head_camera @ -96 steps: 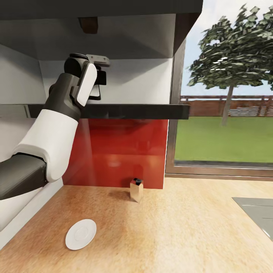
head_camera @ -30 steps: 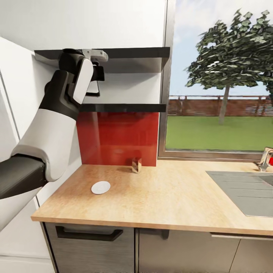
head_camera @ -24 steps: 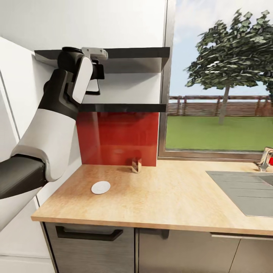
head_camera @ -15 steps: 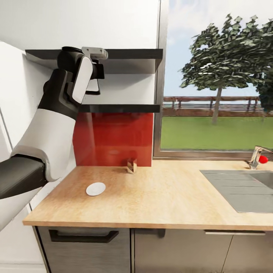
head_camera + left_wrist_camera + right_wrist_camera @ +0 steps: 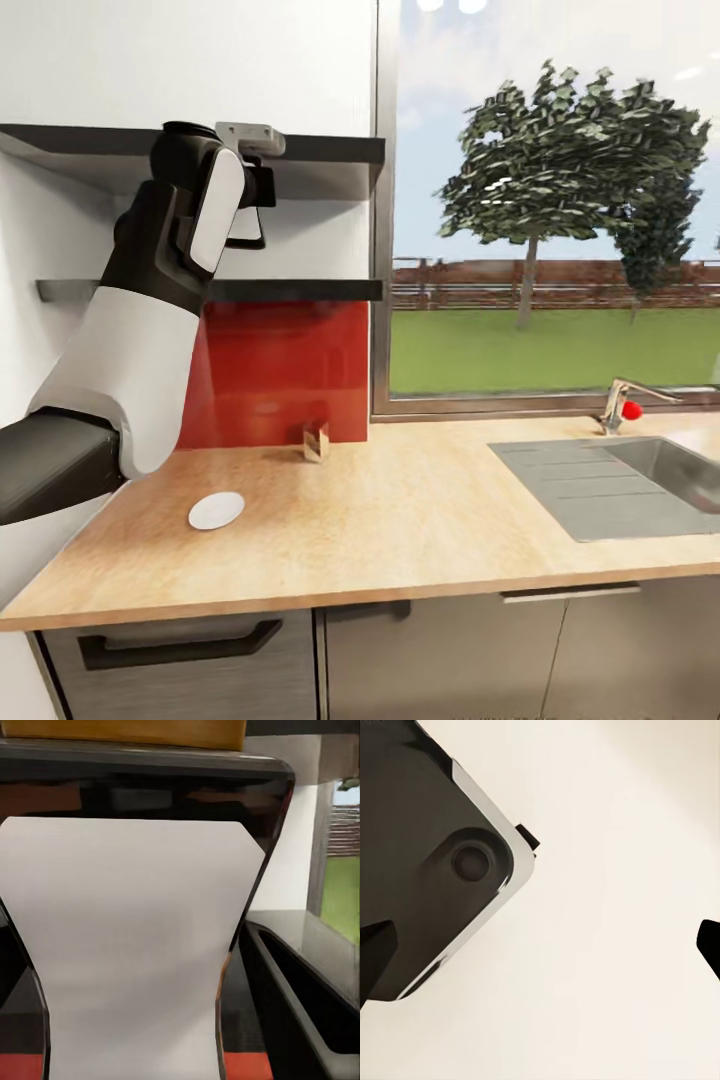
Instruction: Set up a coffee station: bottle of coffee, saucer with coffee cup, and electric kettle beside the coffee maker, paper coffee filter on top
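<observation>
Left gripper (image 5: 250, 215) clamped on bottle of coffee (image 5: 135, 945) at upper left, in front of kitchen shelf (image 5: 300, 290) boards; saucer (image 5: 216, 510) lower left on kitchen countertop (image 5: 400, 520); sink (image 5: 640, 480) right, beneath window (image 5: 550, 200).

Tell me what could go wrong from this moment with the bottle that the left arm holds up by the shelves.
1. The left gripper holds the bottle of coffee in front of the upper shelf board and the lower shelf board. A careless move forward could knock it against either board.
2. The saucer and a small box lie on the kitchen countertop below, so lowering the bottle may hit them.
</observation>
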### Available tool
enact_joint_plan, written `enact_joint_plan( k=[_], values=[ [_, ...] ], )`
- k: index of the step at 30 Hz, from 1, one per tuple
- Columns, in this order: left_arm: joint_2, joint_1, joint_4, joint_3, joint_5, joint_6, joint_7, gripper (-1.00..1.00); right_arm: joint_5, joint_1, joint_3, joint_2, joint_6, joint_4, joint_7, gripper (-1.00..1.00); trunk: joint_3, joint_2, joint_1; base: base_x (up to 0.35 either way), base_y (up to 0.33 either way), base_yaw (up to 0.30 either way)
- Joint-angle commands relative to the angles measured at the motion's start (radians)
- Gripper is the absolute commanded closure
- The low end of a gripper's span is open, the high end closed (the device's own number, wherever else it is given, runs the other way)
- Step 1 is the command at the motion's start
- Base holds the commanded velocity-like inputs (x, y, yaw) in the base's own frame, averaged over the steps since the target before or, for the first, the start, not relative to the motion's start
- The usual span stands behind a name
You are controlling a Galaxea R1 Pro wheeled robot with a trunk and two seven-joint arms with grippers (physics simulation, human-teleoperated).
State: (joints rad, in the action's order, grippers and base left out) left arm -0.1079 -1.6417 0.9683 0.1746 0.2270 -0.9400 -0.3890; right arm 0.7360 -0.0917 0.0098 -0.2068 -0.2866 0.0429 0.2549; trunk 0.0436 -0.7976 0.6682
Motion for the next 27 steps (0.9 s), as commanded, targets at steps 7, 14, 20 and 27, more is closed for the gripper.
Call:
enact_joint_plan(
  k=[7, 14, 20, 27],
  values=[
    [-0.001, -0.001, 0.000, 0.001, 0.008, -0.003, -0.008, 1.00, -0.001, -0.002, 0.001, 0.000, -0.006, 0.003, 0.001, -1.00, -0.004, -0.001, 0.000, 0.000, 0.000, -0.231],
    [-0.002, -0.001, -0.003, 0.000, 0.008, -0.003, -0.008, 1.00, 0.000, -0.002, 0.001, 0.000, -0.006, 0.003, 0.001, -1.00, -0.010, -0.001, 0.000, 0.000, 0.000, -0.231],
    [-0.003, -0.001, -0.003, 0.000, 0.009, -0.003, -0.008, 1.00, -0.001, -0.002, 0.001, 0.000, -0.006, 0.003, 0.001, -1.00, -0.015, -0.001, 0.000, 0.000, 0.000, -0.231],
    [-0.003, -0.001, -0.003, 0.000, 0.008, -0.003, -0.008, 1.00, 0.000, -0.002, 0.001, 0.000, -0.006, 0.003, 0.001, -1.00, -0.021, -0.001, 0.000, 0.000, 0.000, -0.231]
  ],
)
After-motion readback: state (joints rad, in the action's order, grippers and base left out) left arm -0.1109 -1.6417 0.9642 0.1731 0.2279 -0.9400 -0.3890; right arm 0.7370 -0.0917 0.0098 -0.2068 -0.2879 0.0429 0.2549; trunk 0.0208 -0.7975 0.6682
